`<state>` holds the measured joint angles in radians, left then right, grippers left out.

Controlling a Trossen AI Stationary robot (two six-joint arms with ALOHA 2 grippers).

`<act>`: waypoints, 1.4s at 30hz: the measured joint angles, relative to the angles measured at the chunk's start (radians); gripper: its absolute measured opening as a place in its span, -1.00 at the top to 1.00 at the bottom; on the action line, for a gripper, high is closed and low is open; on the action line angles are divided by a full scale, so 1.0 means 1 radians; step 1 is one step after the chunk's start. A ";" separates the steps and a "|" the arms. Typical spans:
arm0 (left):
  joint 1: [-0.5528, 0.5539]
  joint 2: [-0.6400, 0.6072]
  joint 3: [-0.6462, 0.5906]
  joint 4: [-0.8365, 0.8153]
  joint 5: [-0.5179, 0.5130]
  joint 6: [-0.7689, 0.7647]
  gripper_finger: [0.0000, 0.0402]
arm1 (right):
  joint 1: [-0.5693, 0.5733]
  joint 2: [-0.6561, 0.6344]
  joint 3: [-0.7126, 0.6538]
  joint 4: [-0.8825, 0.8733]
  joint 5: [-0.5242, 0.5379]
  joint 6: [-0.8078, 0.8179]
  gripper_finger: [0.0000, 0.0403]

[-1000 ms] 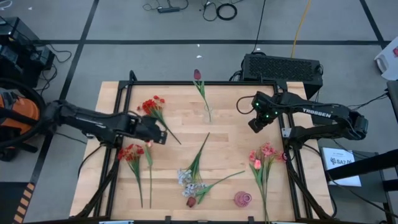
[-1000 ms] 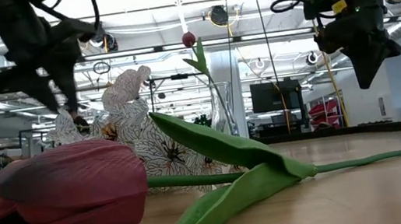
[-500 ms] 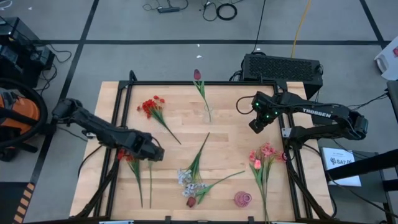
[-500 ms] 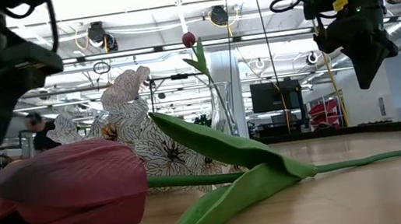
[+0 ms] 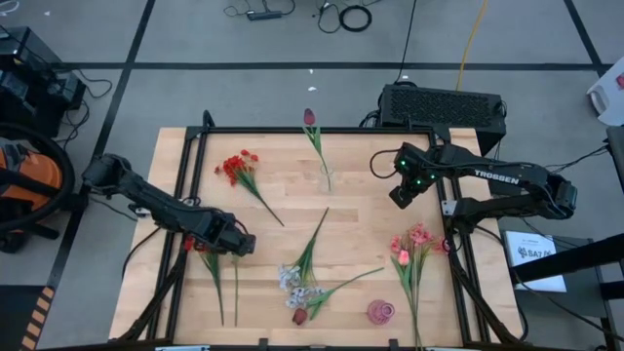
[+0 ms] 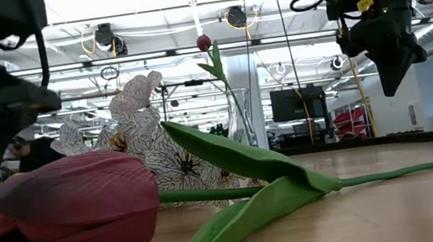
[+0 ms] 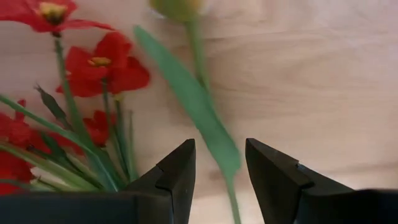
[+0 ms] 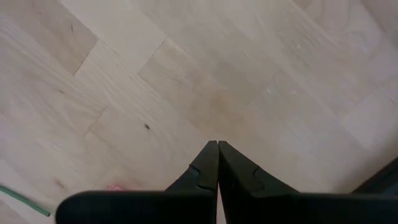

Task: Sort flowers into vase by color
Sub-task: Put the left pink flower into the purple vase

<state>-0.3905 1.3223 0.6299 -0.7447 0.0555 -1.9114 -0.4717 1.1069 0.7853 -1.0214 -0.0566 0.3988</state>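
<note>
My left gripper (image 5: 242,244) is open and low over the table's near-left part. In the left wrist view its fingers (image 7: 219,152) stand on either side of a green leaf and stem (image 7: 211,130) that carries a pale bud (image 7: 177,7), beside a red sprig (image 5: 203,240) lying flat. My right gripper (image 5: 398,198) hovers shut above bare wood at the right. A second red cluster (image 5: 237,166) lies farther back. A maroon tulip (image 5: 310,118) stands with its stem in a glass vase (image 5: 325,178). Pink blossoms (image 5: 411,241), a white-grey spray (image 5: 295,286) and a maroon bud (image 5: 299,316) lie on the table.
A loose green stem (image 5: 312,239) lies mid-table. A small round pink thing (image 5: 380,312) sits near the near edge. A black frame (image 5: 292,130) borders the wooden table. Bare wood shows between the vase and my right gripper. The low view is filled by the maroon bud lying on the table (image 6: 68,210).
My left gripper has moved from beside the far red cluster toward the table's near edge and down, ending low over the near-left red sprig. The flowers lie as before.
</note>
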 joint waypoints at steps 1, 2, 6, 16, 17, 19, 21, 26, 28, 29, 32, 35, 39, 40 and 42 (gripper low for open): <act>0.005 0.006 -0.008 0.006 0.000 -0.016 0.27 | 0.000 0.000 0.000 0.000 0.000 0.000 1.00; 0.009 0.013 -0.015 0.008 0.000 -0.029 0.27 | 0.000 0.000 0.000 0.000 0.000 0.000 1.00; 0.031 0.028 -0.047 0.040 0.000 -0.046 0.27 | 0.000 0.000 0.000 0.002 0.000 0.002 1.00; 0.049 0.042 -0.057 0.101 -0.032 -0.046 0.89 | 0.000 0.000 0.000 0.071 0.000 0.008 1.00; 0.050 0.042 -0.057 0.105 -0.034 -0.046 0.93 | 0.000 0.000 0.000 0.075 0.000 0.014 1.00; 0.050 0.041 -0.058 0.119 -0.036 -0.046 0.93 | 0.002 0.000 0.000 0.065 0.001 0.031 1.00; 0.049 0.036 -0.053 0.127 -0.042 -0.045 0.93 | 0.002 0.000 0.000 0.031 0.003 0.032 1.00; 0.052 0.006 0.021 0.167 -0.184 0.024 0.95 | 0.008 -0.010 0.000 -0.047 0.007 0.003 1.00; 0.052 -0.012 0.053 0.162 -0.264 0.078 0.95 | 0.021 -0.036 0.000 -0.060 0.008 -0.013 1.00; 0.055 -0.026 0.073 0.166 -0.310 0.110 0.95 | 0.028 -0.054 0.000 -0.058 0.005 -0.023 1.00; 0.066 -0.080 0.140 0.175 -0.471 0.244 0.96 | 0.056 -0.125 0.000 -0.055 0.005 -0.026 1.00; 0.083 -0.130 0.205 0.166 -0.581 0.414 0.96 | 0.092 -0.213 0.000 -0.054 0.005 -0.013 1.00; 0.121 -0.189 0.293 0.179 -0.698 0.672 0.96 | 0.151 -0.327 0.000 -0.038 0.004 0.037 1.00; 0.130 -0.197 0.310 0.202 -0.728 0.753 0.96 | 0.165 -0.356 0.000 -0.025 0.004 0.043 1.00; 0.145 -0.205 0.344 0.285 -0.771 0.954 0.96 | 0.190 -0.406 0.000 0.010 0.004 0.044 1.00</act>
<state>-0.2458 1.1172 0.9735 -0.4598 -0.7152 -0.9577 -0.2822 0.7006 0.7853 -1.0115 -0.0527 0.4431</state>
